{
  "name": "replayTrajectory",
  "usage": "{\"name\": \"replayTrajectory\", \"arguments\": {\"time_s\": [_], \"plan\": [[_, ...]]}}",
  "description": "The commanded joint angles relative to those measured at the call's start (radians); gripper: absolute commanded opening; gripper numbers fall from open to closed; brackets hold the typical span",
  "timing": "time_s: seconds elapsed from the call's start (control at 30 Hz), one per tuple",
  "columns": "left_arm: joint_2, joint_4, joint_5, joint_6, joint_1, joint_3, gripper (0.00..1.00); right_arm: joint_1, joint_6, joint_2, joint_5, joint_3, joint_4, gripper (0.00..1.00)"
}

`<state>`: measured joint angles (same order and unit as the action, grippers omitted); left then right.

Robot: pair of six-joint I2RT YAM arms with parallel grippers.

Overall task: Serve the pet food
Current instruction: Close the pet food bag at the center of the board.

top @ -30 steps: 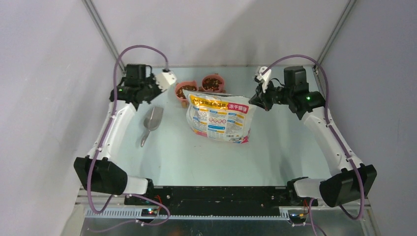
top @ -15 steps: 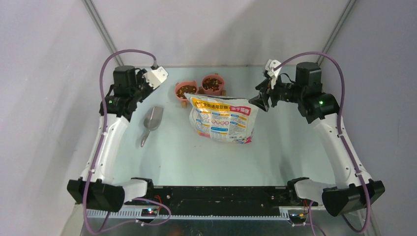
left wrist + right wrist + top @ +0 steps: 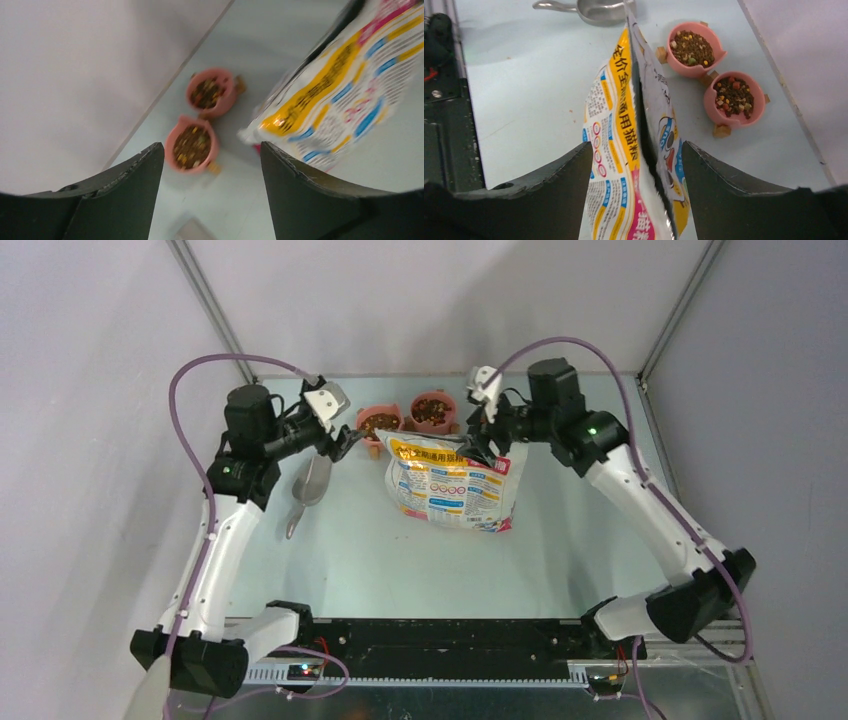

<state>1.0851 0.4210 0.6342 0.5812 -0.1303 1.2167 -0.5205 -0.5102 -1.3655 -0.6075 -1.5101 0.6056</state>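
The pet food (image 3: 692, 47) is brown kibble filling two pink bowls (image 3: 378, 422) (image 3: 433, 410) at the back of the table. The printed food bag (image 3: 450, 483) stands just in front of them, its top slit open (image 3: 644, 125). My right gripper (image 3: 634, 150) (image 3: 481, 444) is open and straddles the bag's top edge from above, with the bag's mouth between its fingers. My left gripper (image 3: 211, 150) (image 3: 338, 443) is open and empty, hovering above the table with the nearer bowl (image 3: 192, 146) between its fingers in the left wrist view.
A grey metal scoop (image 3: 310, 486) lies on the table left of the bag, below the left gripper. Small tan cubes (image 3: 721, 131) sit beside the bowls. The back wall runs close behind the bowls.
Both grippers have gone from shut to open. The left arm swung right toward the bowls; the right arm swung left from beside the bag to over its top edge.
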Motion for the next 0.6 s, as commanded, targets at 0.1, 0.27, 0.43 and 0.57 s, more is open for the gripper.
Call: {"name": "replayTrajectory", "arguments": {"time_s": [0.1,0.27,0.43,0.57], "plan": [[0.084,-0.091,0.222,-0.074,-0.099,0.066,0.78,-0.077,-0.067,-0.141,0.217,-0.18,0.1,0.69],[0.155,-0.016,0.217,-0.012,-0.137,0.125,0.79,-0.102,-0.102,-0.209,0.213,-0.23,0.17,0.68],[0.198,0.004,0.256,0.022,-0.148,0.141,0.81,-0.13,-0.124,-0.277,0.22,-0.294,0.228,0.58],[0.254,0.026,0.305,0.051,-0.154,0.161,0.81,-0.14,-0.128,-0.306,0.207,-0.335,0.258,0.32]]}}
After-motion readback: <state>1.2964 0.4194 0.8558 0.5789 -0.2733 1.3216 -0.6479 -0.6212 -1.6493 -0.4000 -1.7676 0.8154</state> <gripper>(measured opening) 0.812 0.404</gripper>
